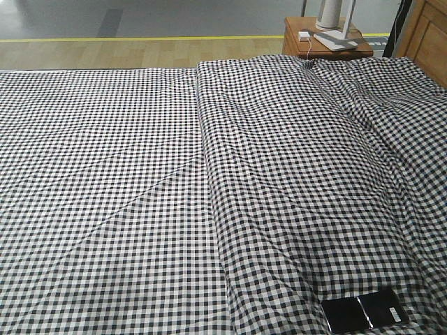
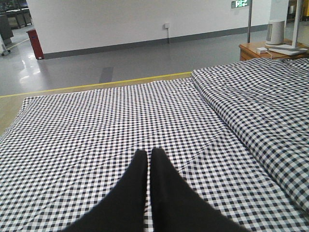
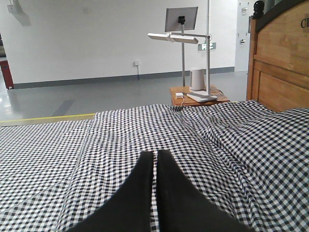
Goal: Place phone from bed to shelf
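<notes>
The phone (image 1: 364, 311), a glossy black slab with a seam across it, lies flat on the bed (image 1: 140, 174) at the near right corner of the front view. Black-and-white gingham fabric with long creases covers the bed in all views. My left gripper (image 2: 148, 152) hangs shut over the flatter left part of the bed, holding nothing. Over the rumpled right part, my right gripper (image 3: 155, 153) is also shut and empty. Neither wrist view shows the phone. No gripper appears in the front view. The shelf is the nightstand beyond the bed.
A reddish-brown nightstand (image 1: 327, 43) with a white lamp base (image 1: 332, 21) and a charger stands beyond the bed's far right corner. A wooden headboard (image 3: 280, 63) rises at the right. A raised fabric fold (image 1: 206, 139) runs down the bed's middle. Grey floor lies beyond.
</notes>
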You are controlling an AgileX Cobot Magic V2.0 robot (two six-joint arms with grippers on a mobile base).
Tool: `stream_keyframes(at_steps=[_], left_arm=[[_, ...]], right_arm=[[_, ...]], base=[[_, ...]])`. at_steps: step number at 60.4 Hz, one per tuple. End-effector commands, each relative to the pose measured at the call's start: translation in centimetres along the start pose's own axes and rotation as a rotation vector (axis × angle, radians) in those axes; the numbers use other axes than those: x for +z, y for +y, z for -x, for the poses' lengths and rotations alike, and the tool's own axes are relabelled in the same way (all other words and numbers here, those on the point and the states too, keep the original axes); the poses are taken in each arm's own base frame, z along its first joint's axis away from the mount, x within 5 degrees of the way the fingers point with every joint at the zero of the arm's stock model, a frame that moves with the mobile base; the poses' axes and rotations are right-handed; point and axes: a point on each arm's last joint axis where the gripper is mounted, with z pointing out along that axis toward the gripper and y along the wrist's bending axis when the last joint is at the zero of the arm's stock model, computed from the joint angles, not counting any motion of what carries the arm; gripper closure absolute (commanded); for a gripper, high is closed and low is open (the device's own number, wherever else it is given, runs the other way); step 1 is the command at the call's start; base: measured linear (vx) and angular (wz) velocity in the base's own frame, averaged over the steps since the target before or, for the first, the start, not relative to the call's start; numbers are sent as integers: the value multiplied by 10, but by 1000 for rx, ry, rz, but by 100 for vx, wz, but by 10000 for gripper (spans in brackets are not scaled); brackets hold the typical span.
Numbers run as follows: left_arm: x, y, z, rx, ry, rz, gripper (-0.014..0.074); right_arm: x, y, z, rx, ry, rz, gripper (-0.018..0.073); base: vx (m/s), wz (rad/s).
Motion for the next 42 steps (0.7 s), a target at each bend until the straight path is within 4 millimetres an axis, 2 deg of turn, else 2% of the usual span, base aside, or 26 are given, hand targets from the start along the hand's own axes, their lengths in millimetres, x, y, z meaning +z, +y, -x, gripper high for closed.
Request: stream_keyframes(at_steps=[1,42], left_arm=[[-3,1,14,-14,-105,6,595],[-3,1,14,-14,-105,6,595]], right_arm=[[-1,0,5,-2,-75,0,564],[-1,0,5,-2,-75,0,564]], base=[[0,0],[0,0]])
